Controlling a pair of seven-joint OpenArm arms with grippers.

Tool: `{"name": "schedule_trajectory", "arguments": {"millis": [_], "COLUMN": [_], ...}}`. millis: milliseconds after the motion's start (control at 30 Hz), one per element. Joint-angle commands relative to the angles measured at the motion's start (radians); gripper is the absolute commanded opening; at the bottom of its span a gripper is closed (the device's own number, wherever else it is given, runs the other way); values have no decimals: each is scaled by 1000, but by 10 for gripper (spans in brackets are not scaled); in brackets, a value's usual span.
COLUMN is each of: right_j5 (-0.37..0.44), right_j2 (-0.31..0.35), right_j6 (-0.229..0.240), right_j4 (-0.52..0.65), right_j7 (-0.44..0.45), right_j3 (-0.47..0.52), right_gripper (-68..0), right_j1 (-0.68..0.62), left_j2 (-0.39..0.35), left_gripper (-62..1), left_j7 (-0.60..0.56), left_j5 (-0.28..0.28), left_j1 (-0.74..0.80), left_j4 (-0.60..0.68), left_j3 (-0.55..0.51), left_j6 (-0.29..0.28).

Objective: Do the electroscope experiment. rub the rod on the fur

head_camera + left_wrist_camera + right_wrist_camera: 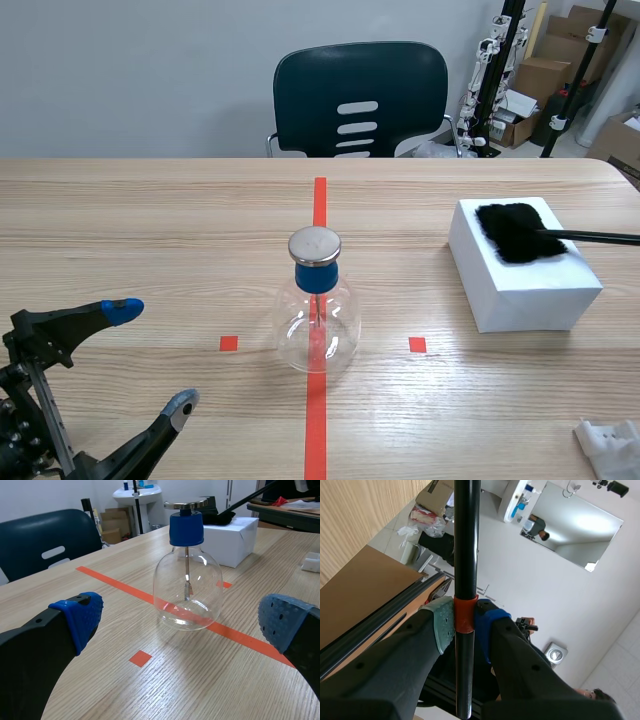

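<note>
Scene view first: the glass electroscope (317, 315) stood upright at mid-counter on the red tape line, a blue stopper (315, 276) in its neck and a metal disc (314, 244) on top. Off to the right sat a white box (520, 265) with the black fur (517, 231) lying on its top face, and there was the rod (595, 237), a thin black stick coming in from the right edge with its tip touching the fur. The left end effector (152, 358) hung low near the counter (150, 230), released, fingers spread wide, well apart from the electroscope. A dark chair (360, 98) stood behind the far edge. Over to the left wrist view: the two blue pads (80, 617) were far apart with nothing between them, the electroscope was ahead of them, and the box and fur lay beyond it. And the right wrist view: the right end effector (465, 625) was clenched on the rod, a grey-green pad (444, 622) and a blue pad pressing an orange-red band (465, 614) on the shaft, with the rod running straight on ahead.
</note>
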Motion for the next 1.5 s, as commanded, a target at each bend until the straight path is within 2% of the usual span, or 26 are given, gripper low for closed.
{"name": "schedule_trajectory", "arguments": {"millis": [0,233,567,767,900,1067,1200,1467], "right_j5": [-8,-19,-15,-7,18,42,57,156], "right_j2": [13,-3,6,6,5,5,6,2], "right_j6": [-7,7,-3,-75,-77,-77,-128,-128], "right_j4": [5,-38,-43,-40,-33,-33,-25,107], "right_j7": [11,8,0,25,58,57,60,127], "right_j3": [-16,-55,-59,15,71,81,90,201], "right_gripper": [-671,-671,-671,-671,-671,-671,-671,-671], "right_j1": [39,111,82,-14,-59,-68,-83,-172], "left_j2": [4,4,4,4,4,4,4,4], "left_gripper": [14,14,14,14,14,14,14,14], "left_j7": [-20,-20,-20,-20,-20,-20,-21,-21], "left_j5": [-7,-7,-7,-7,-7,-7,-7,-7], "left_j1": [-3,-3,-3,-3,-3,-2,-2,-2], "left_j4": [11,11,11,11,11,11,11,11], "left_j3": [-1,-1,-1,-1,-1,-1,-1,-1], "left_j6": [-1,-1,-1,-1,-1,-1,-1,-1]}}
